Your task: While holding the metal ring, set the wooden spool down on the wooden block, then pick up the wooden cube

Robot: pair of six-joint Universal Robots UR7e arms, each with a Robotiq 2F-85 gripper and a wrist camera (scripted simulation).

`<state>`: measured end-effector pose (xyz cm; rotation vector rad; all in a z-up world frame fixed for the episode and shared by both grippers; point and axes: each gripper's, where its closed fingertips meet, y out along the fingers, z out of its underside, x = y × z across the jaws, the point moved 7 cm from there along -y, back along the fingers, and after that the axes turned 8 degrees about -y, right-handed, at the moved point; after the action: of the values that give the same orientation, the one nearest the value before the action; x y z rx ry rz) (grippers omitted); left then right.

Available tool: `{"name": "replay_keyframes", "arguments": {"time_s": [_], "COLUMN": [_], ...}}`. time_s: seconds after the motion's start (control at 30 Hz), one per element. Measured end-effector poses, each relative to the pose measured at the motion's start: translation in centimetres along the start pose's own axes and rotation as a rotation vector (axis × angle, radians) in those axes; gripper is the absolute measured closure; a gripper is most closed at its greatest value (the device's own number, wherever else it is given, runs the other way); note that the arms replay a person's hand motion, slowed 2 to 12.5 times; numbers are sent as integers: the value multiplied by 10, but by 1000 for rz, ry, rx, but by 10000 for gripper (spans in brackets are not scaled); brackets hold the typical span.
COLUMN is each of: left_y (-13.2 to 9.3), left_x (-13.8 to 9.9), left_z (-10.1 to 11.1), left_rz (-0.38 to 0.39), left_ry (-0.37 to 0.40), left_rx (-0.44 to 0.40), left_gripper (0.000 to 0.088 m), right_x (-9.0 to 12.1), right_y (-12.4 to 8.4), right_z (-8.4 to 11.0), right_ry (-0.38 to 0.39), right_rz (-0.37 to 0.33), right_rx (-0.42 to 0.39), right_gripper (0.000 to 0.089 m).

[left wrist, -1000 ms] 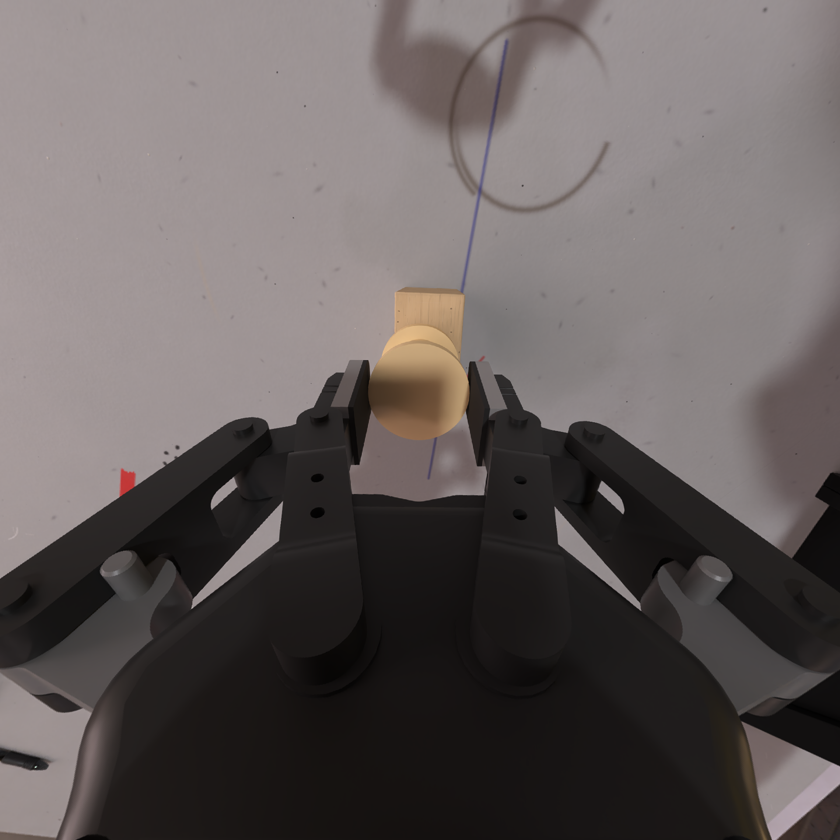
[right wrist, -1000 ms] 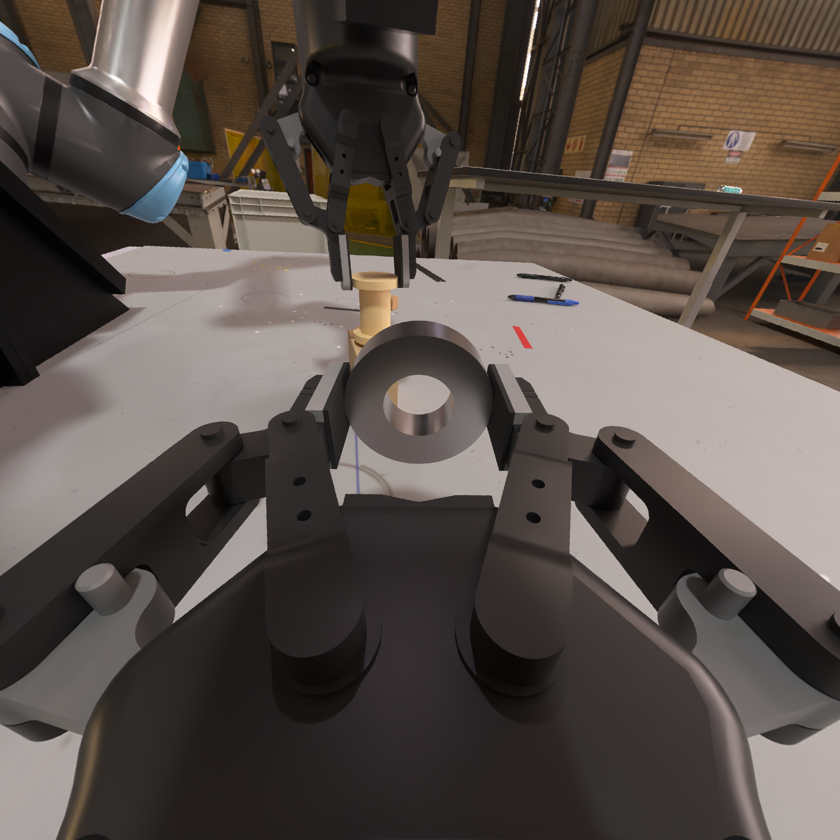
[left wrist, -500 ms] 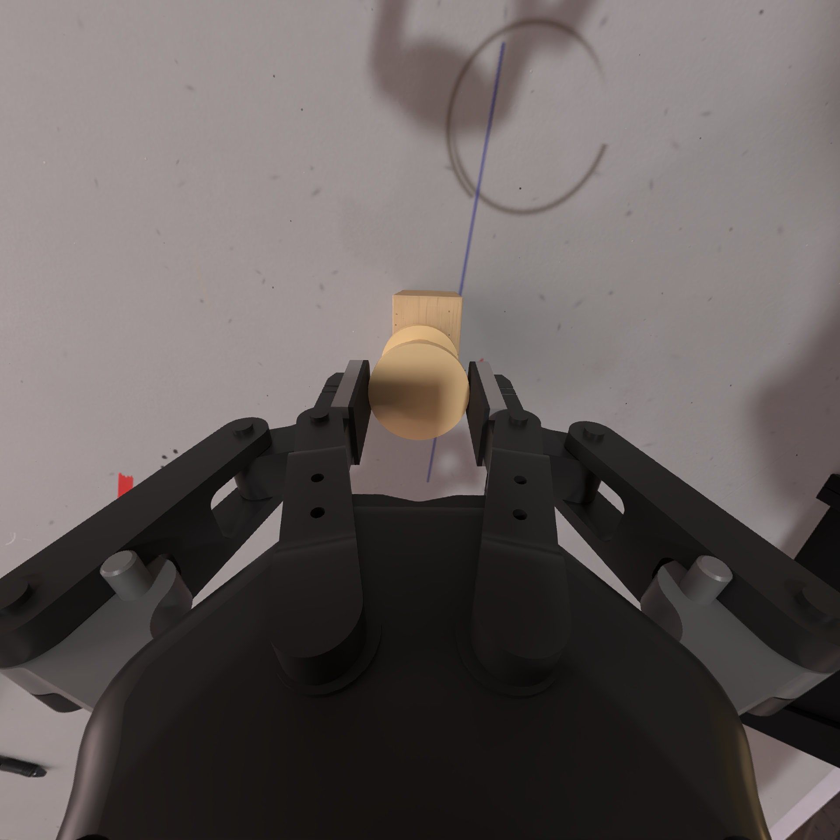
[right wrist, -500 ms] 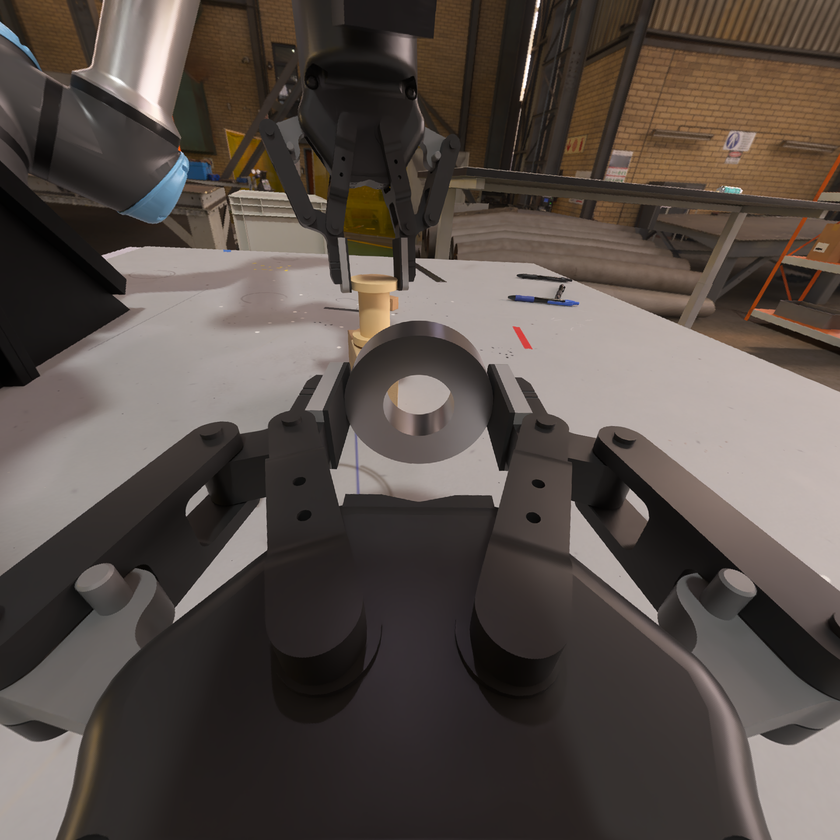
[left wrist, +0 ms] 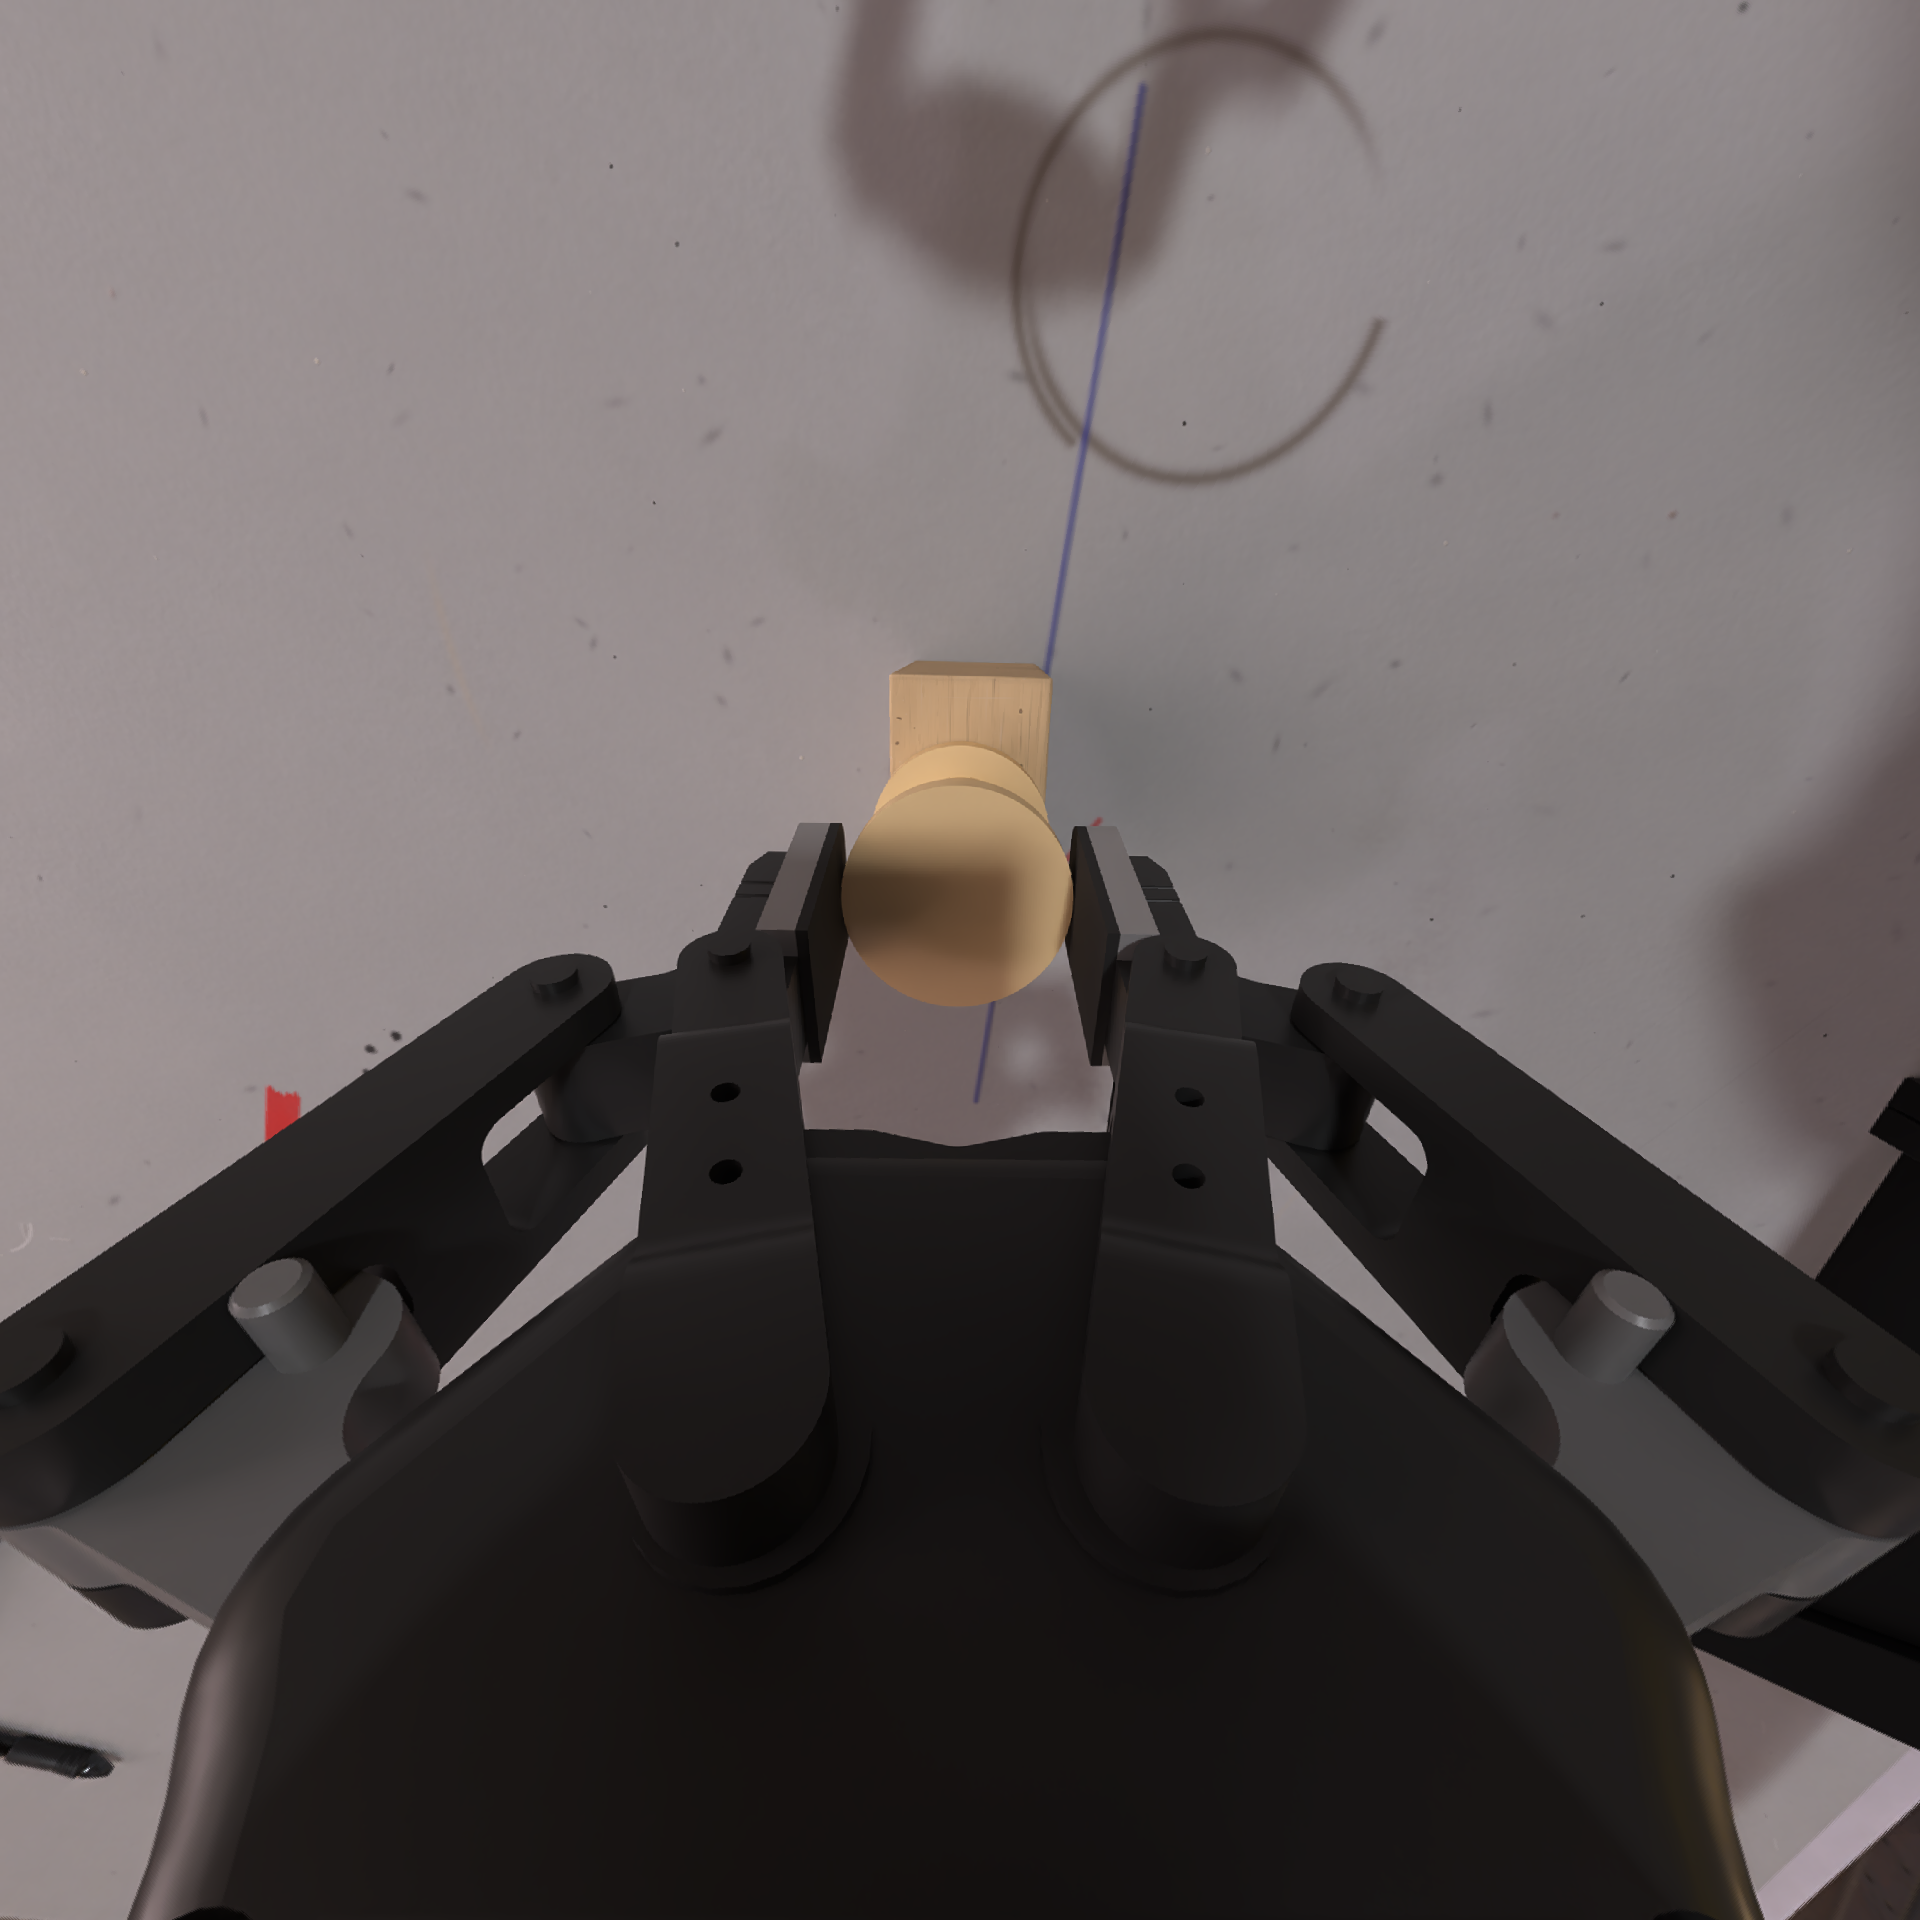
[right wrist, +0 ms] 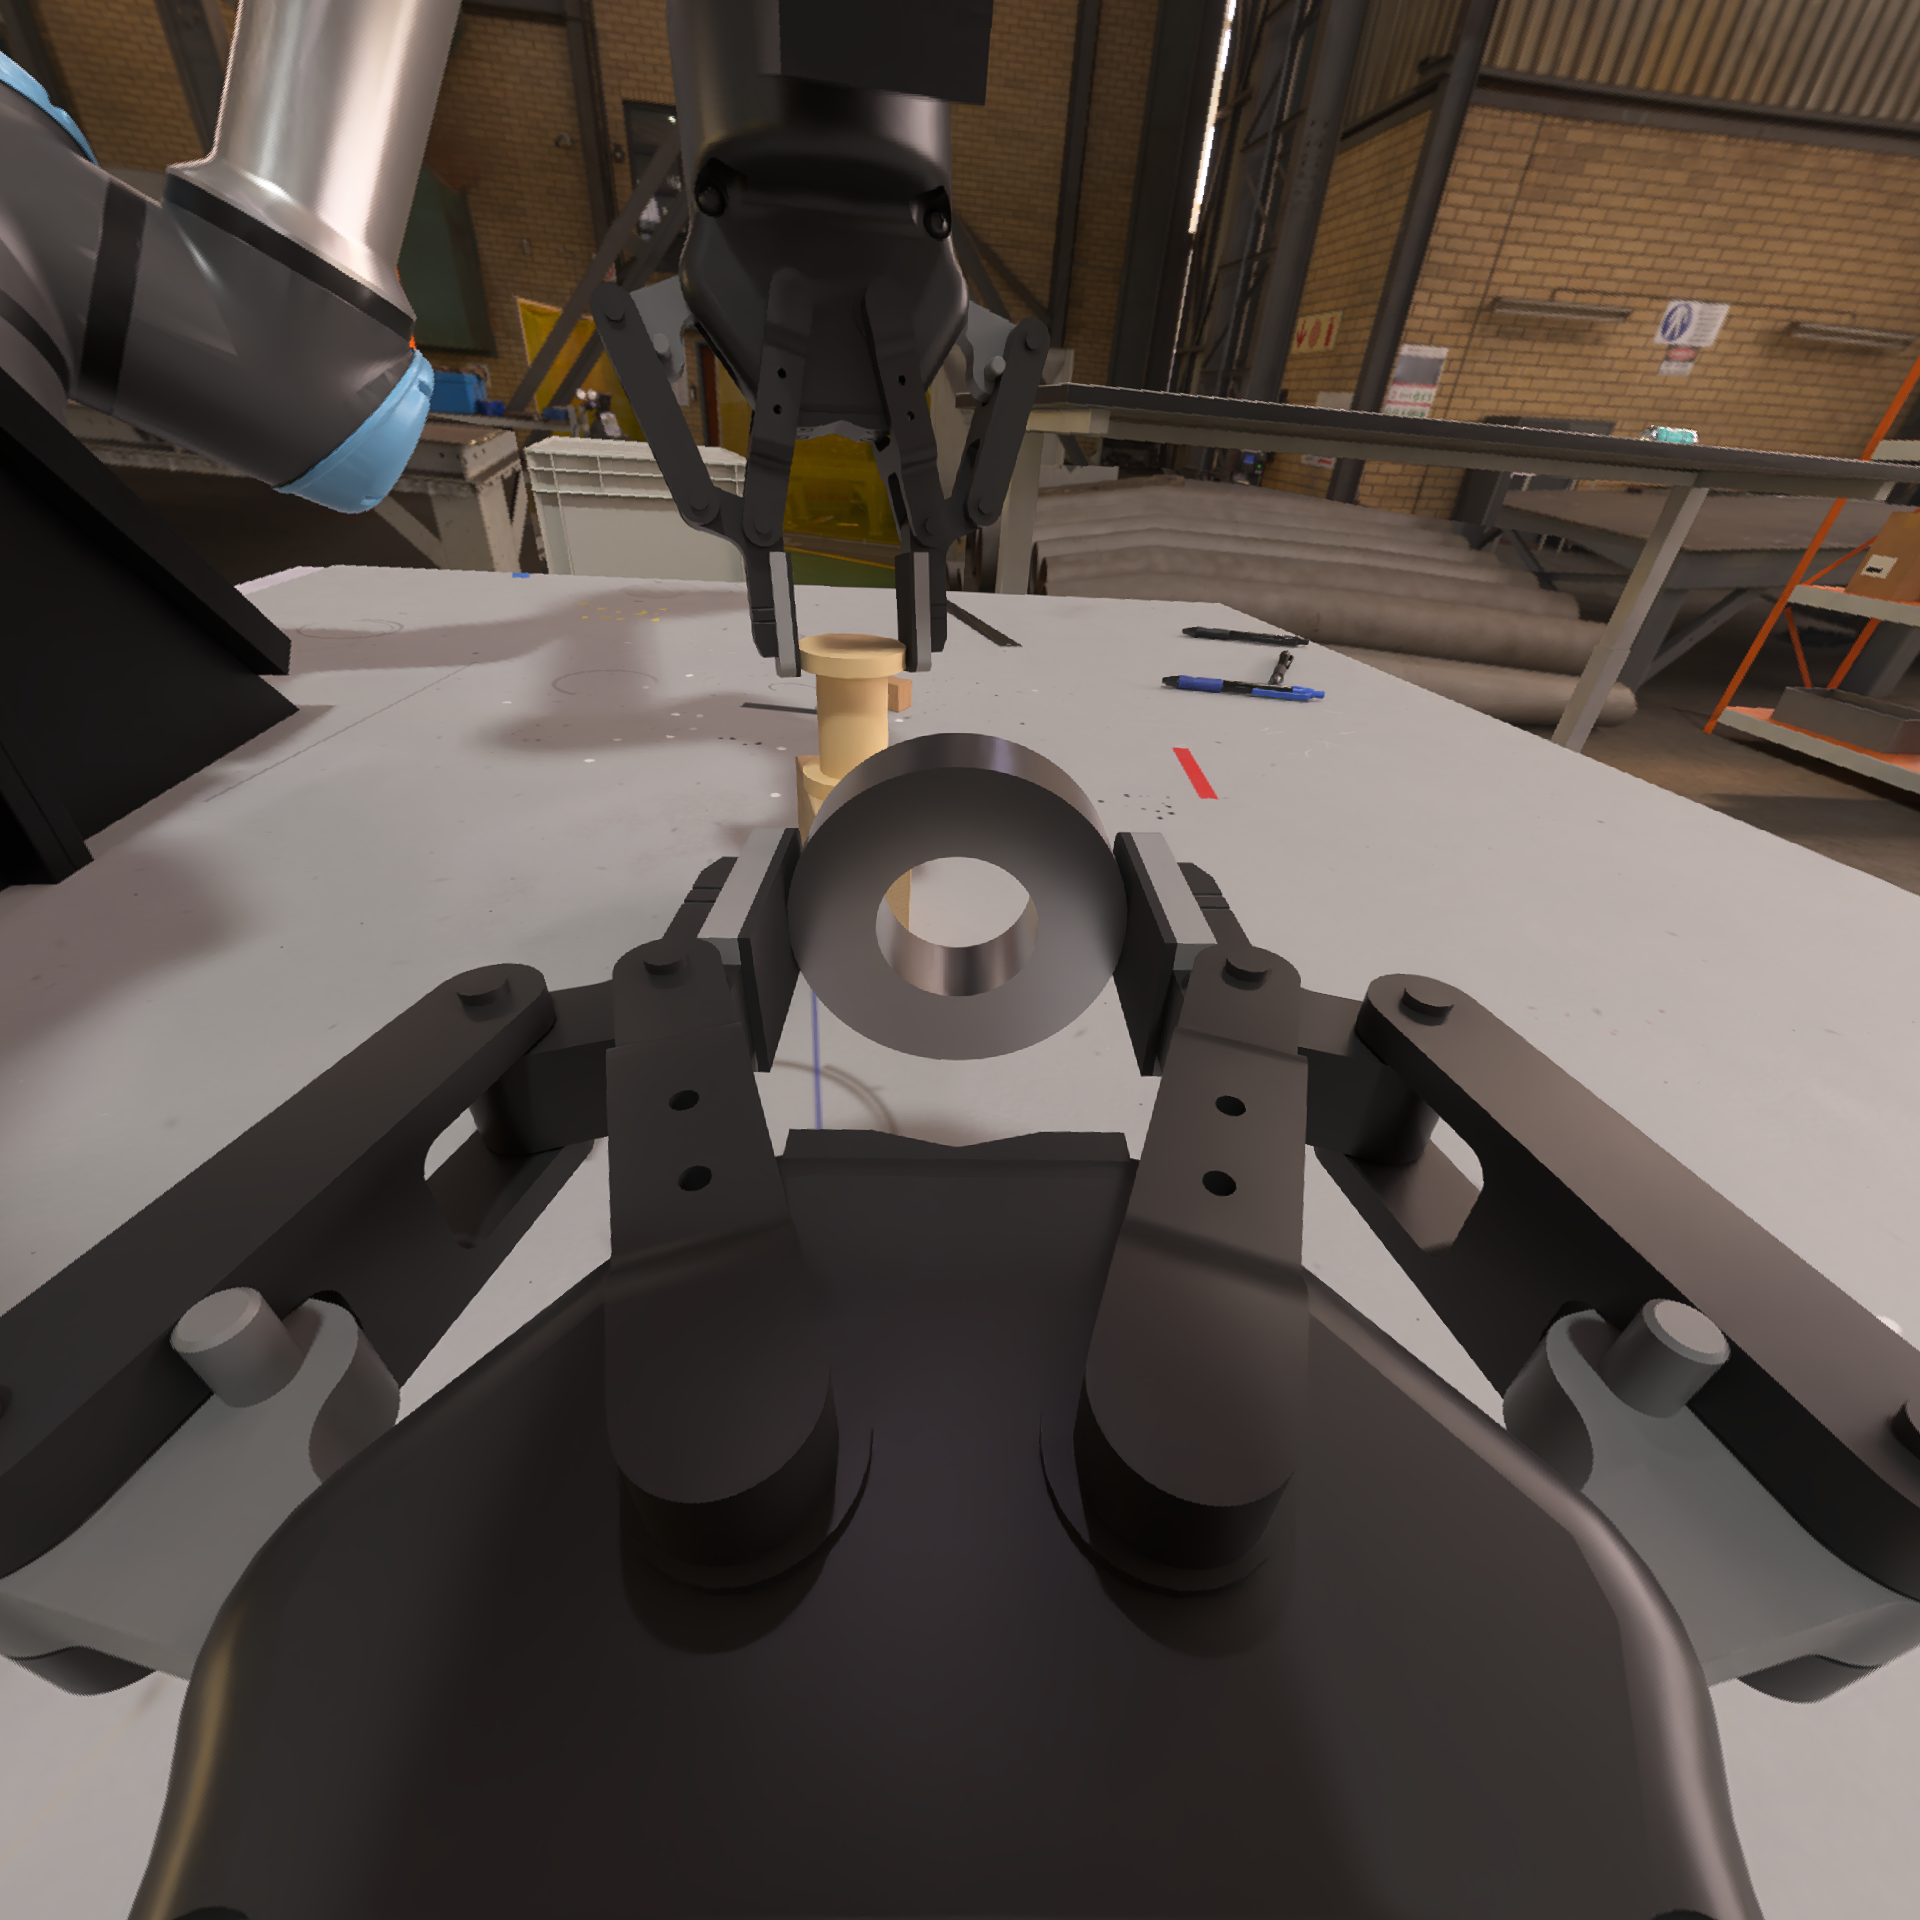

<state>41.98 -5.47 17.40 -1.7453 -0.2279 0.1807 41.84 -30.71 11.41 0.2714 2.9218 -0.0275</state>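
My left gripper [left wrist: 954, 862] is shut on the top flange of the wooden spool [left wrist: 956, 904] and points straight down. The spool stands upright on the wooden block [left wrist: 966, 712]. The right wrist view shows this from the side: the left gripper [right wrist: 847, 649], the spool [right wrist: 850, 707] and the block [right wrist: 810, 800] under it. A small wooden cube [right wrist: 900, 694] lies on the table just behind the spool. My right gripper [right wrist: 956, 847] is shut on the metal ring [right wrist: 852, 966] and holds it above the table, in front of the block.
The grey table [right wrist: 1455, 935] carries a blue pen [right wrist: 1242, 686], a black pen [right wrist: 1242, 636] and a red tape mark [right wrist: 1195, 774] at the right. The left arm [right wrist: 260, 260] and a black base [right wrist: 104, 675] stand at the left. Another pen [left wrist: 52, 1756] lies by the left gripper.
Almost nothing. The left gripper has shifted very slightly with the spool still between its fingers. The right gripper and the ring have not moved.
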Motion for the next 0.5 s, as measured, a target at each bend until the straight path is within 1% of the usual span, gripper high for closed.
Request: {"name": "replay_keyframes", "arguments": {"time_s": [0.5], "left_y": [0], "left_x": [0], "left_z": [1], "left_rz": [3], "left_ry": [9], "left_rx": [4], "left_gripper": [500], "right_x": [0], "right_y": [0], "right_z": [0], "right_ry": [1], "right_rz": [-1], "right_rx": [-1], "right_gripper": [375]}}
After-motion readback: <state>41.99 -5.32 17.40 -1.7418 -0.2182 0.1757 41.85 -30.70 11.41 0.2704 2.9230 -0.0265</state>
